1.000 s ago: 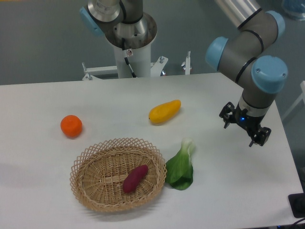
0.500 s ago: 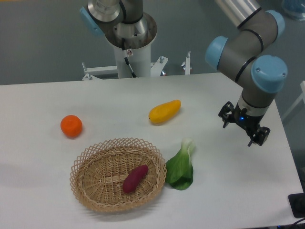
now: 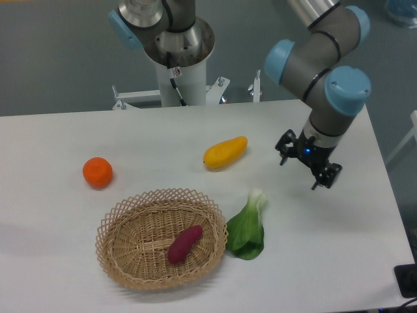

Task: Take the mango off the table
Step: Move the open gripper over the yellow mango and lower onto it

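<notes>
Toward the desk's (image 3: 78, 130) right edge, my claw (image 3: 307, 164) hangs above the white top with its two dark fingers spread wide and nothing between them. From it the mango (image 3: 225, 152) lies off to the left, toward the middle of the desk and a shade nearer the back edge, well apart from the fingers. It rests flat on the desk, touching nothing else. Its long axis runs slantwise, the blunt yellow end pointing front-left and the tapered orange end back-right, so the orange tip is the part closest to my claw. I judge the next move needs a traverse left, with the wrist kept about as it is, so the fingers close across the short width rather than along the length.

The mango looks smooth, glossy and slightly curved, so I expect it could roll or slip under a careless pinch. Near the left edge sits a round orange (image 3: 98, 172) with a dimpled skin. Toward the front edge stands an oval wicker basket (image 3: 130, 225), open-weave, holding a purple sweet potato (image 3: 185, 244). Just beside its right rim lies a leafy green bok choy (image 3: 249, 228).
</notes>
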